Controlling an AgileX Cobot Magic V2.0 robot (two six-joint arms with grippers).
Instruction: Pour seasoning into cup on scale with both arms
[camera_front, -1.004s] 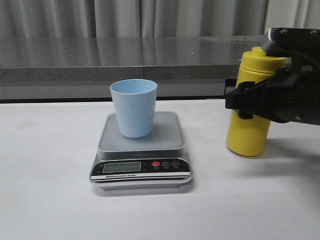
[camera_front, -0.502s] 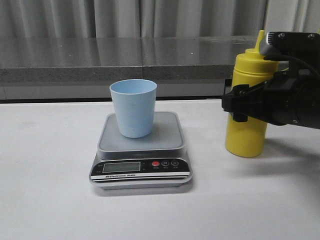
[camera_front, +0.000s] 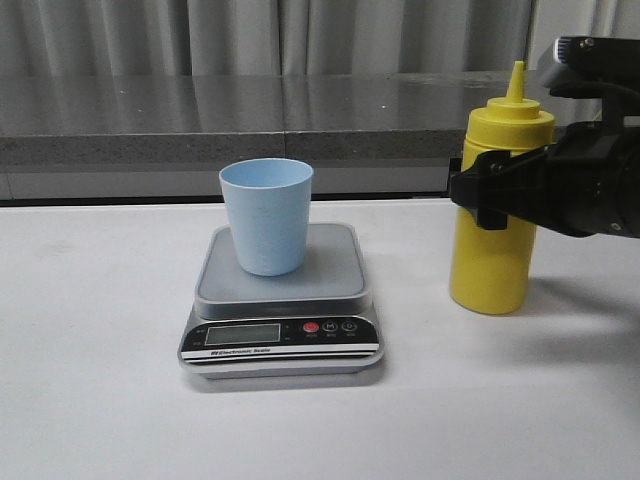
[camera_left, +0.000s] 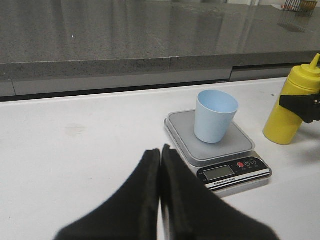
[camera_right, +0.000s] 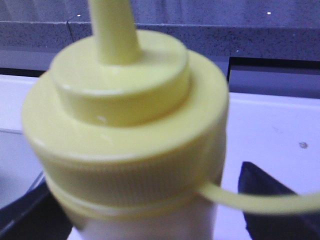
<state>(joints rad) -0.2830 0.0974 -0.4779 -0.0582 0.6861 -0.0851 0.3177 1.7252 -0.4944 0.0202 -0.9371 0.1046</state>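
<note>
We count one yellow seasoning bottle (camera_front: 492, 262), one pale blue cup (camera_front: 266, 216), one scale (camera_front: 281, 305) and two black grippers on a white table (camera_front: 90, 370). The cup stands upright on the scale's grey platform, left of its centre, mouth open and facing up. The bottle stands upright on the table to the right of the scale, well apart from it, its pointed nozzle up. The right gripper (camera_front: 500, 190) reaches in from the right at the bottle's upper body, one black finger lying across the front of the yellow wall. The wrist camera shows the bottle between both fingers, but the jaws are open and only flank it. A thin yellow tether (camera_right: 260, 200) runs off from the cap's collar. The left gripper (camera_left: 160, 200) hangs over bare table to the left of the scale, its jaws pressed together with nothing between them. Behind the table runs a dark speckled stone ledge (camera_front: 200, 120), with grey curtains (camera_front: 250, 35) beyond. On the scale's black front panel we read "Electronic Scale" under the LCD, beside one red button (camera_front: 311, 327) and two dark ones; the display's figures are too faint to read.
</note>
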